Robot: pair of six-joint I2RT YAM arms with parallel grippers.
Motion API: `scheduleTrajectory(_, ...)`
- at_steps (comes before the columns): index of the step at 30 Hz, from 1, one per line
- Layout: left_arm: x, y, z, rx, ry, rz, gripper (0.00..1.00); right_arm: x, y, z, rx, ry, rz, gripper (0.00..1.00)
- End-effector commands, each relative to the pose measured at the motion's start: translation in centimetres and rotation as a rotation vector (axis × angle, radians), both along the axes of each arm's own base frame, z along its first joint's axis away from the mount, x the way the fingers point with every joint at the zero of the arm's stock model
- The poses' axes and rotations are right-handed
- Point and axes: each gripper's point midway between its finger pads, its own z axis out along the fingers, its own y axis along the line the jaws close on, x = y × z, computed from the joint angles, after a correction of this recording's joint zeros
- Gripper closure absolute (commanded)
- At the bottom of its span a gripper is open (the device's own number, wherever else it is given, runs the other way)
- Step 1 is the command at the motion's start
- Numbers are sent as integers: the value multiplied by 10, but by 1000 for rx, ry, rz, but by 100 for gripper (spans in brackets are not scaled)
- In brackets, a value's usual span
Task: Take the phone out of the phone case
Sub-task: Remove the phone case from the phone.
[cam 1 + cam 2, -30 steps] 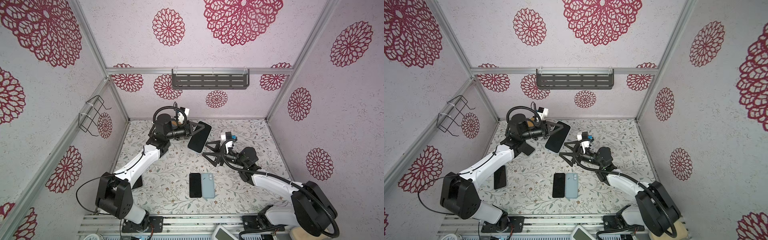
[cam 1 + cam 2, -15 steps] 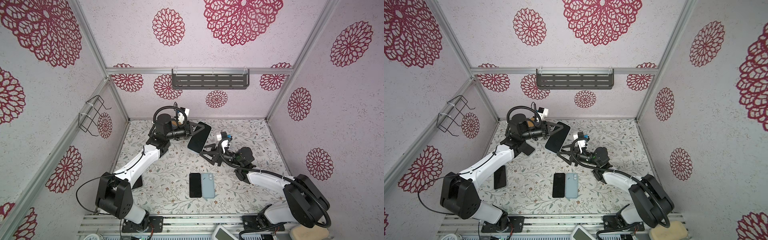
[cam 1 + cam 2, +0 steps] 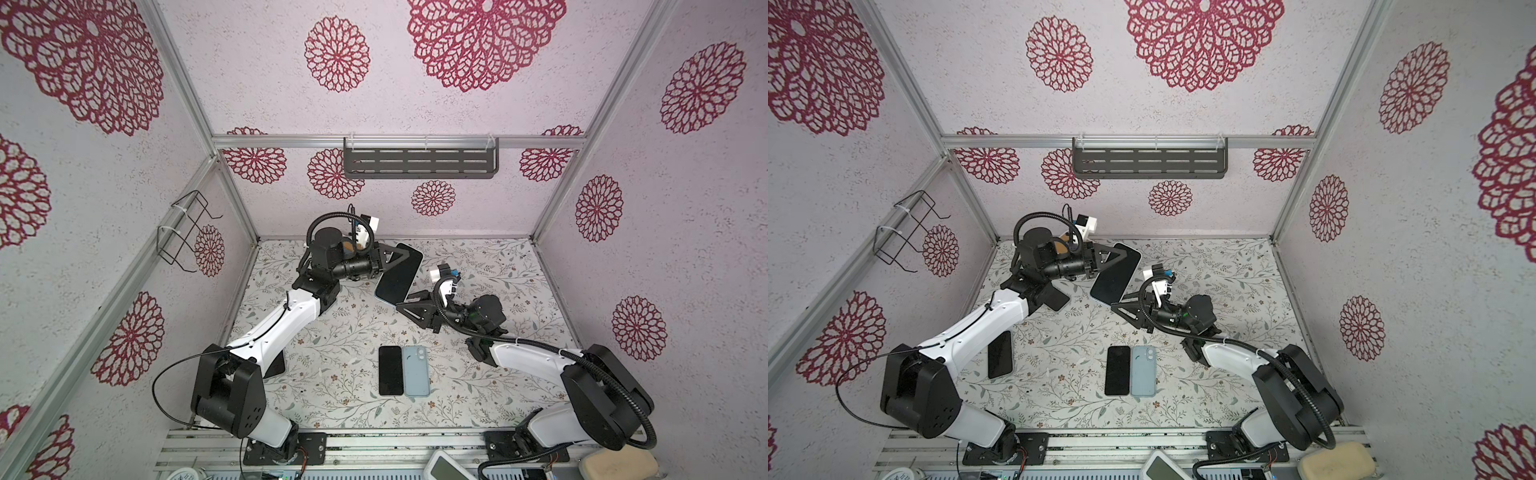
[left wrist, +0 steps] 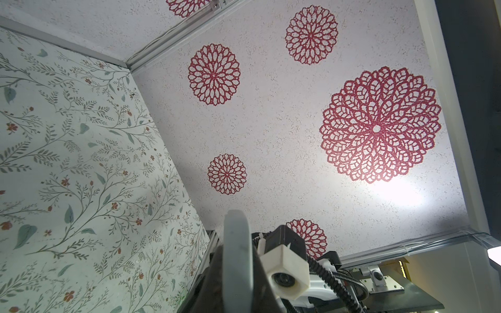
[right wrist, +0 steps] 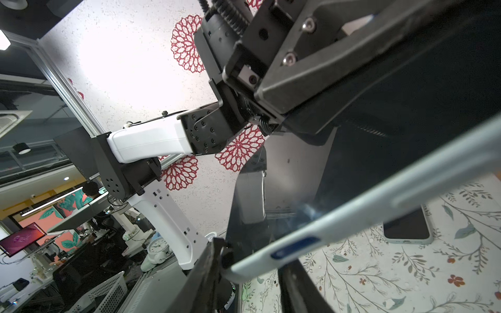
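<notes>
The left gripper (image 3: 392, 258) clamps the upper end of the light-blue phone case (image 5: 352, 214). The right gripper (image 3: 402, 302) has partly open jaws straddling its lower corner; whether they grip yet cannot be told. Pinching the black-screened phone (image 3: 401, 272) along with the case would block separation.

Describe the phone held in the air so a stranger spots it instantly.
Look under the grey wall shelf, at the far end of the floral table. The left gripper holds the phone aloft. Unlike the phones lying flat, it is tilted, showing a pale blue case rim.

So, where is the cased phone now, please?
In both top views the cased phone hangs back-centre, between the left tool and right tool.
</notes>
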Motion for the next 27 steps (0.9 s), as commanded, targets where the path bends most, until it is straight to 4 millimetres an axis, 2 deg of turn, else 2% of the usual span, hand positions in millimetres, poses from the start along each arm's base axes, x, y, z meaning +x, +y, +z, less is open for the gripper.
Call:
scheduleTrajectory(1,-3,-1,23,-29,-76,-9,100,-10,0,28,67,-86,33,69)
scheduleTrajectory(4,-3,-2,22,-27,-75,-10,100,-10,0,30,70,-84,36,77)
scheduleTrajectory(9,-2,-4,17,-23,-62,-10,100,-8,3,28,65,-78,46,98)
scheduleTrajectory(16,-1,-9,10,-1,-30,-11,100,-2,5,24,27,-112,1,100)
scheduleTrajectory(21,6,-15,-26,55,68,3,100,2,1,26,-4,-201,-81,100)
scheduleTrajectory(27,15,-25,-73,61,198,16,100,23,2,24,-108,-308,-209,100)
